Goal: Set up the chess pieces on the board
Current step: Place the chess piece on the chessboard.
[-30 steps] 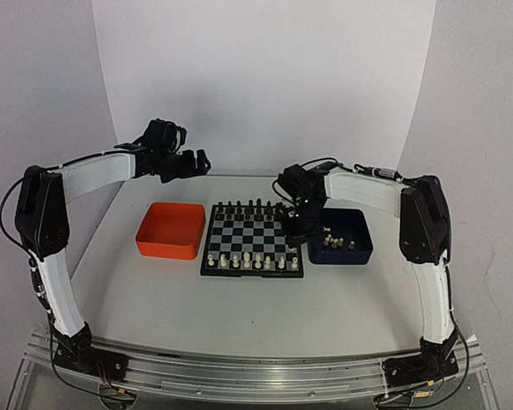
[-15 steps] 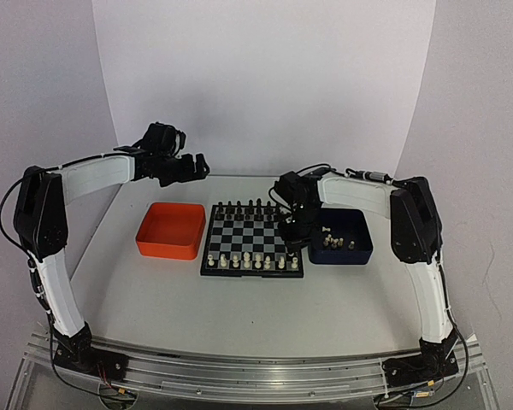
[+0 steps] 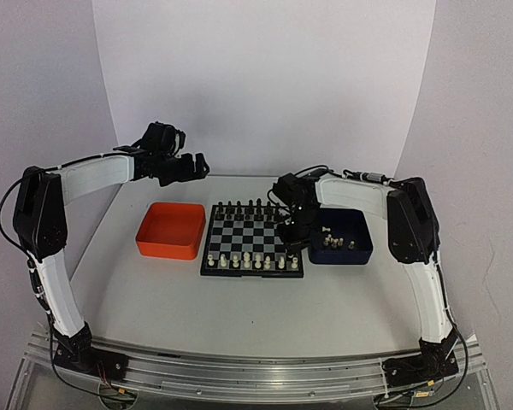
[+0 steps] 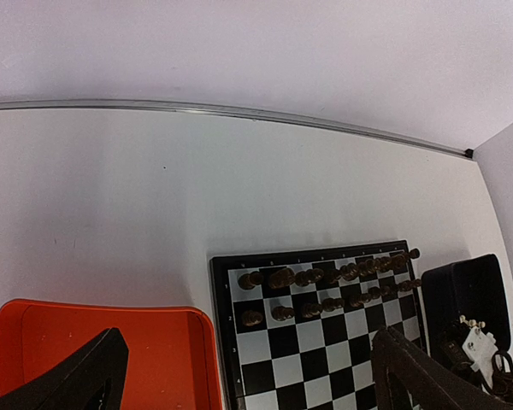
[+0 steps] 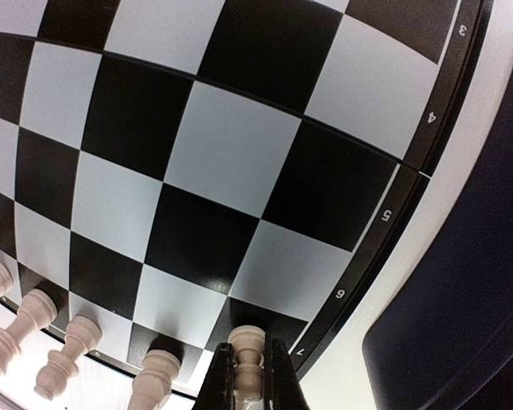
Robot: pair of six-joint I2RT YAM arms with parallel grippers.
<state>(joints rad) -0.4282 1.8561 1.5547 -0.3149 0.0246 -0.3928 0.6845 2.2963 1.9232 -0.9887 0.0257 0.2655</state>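
Your right claw (image 3: 292,242) hangs over the right edge of the board (image 3: 248,232), near its front corner, with one piece (image 5: 246,343) in its grip. Left of the claw, chess pieces (image 3: 250,260) line the board's near edge; the opposing pieces (image 3: 244,207) line the far edge, behind it. Just right of the claw lies a tray (image 3: 342,259) with loose pieces (image 3: 338,243) in it. Far to its left, past the board, lies an empty tray (image 3: 171,226), with your left claw (image 3: 201,164) behind that.

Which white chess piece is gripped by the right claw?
The white piece one square behind the right end of the row, beside the border number 7. The right claw is shut on it; the other pieces stand free.
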